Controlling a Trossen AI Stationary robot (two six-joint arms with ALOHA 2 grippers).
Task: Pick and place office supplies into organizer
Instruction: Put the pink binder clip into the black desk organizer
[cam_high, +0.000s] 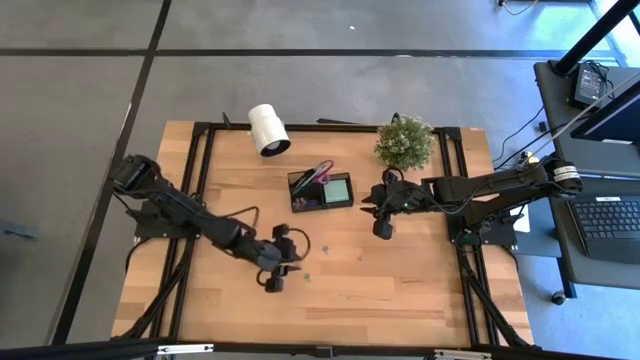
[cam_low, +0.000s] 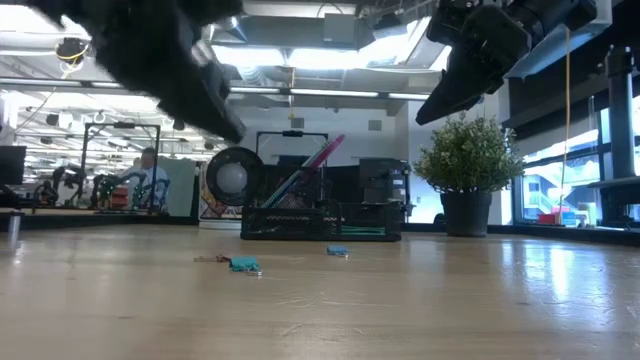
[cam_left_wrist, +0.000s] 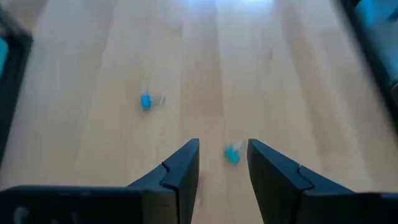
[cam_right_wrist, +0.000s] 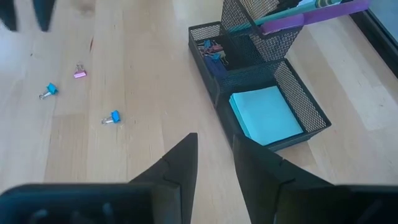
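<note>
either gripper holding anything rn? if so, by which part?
Nothing held. The left gripper is open, its fingers well above the table, with a small blue binder clip lying beyond them. The right gripper hangs empty beside the organizer.

three binder clips (cam_right_wrist: 112, 117) loose; one organizer (cam_right_wrist: 292, 93); one plant (cam_high: 404, 141); one lamp (cam_high: 268, 129)

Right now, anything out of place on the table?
Yes: small binder clips lie loose on the wood outside the organizer: two blue, one pink. Left gripper hovers with open fingers near one blue clip.
</note>
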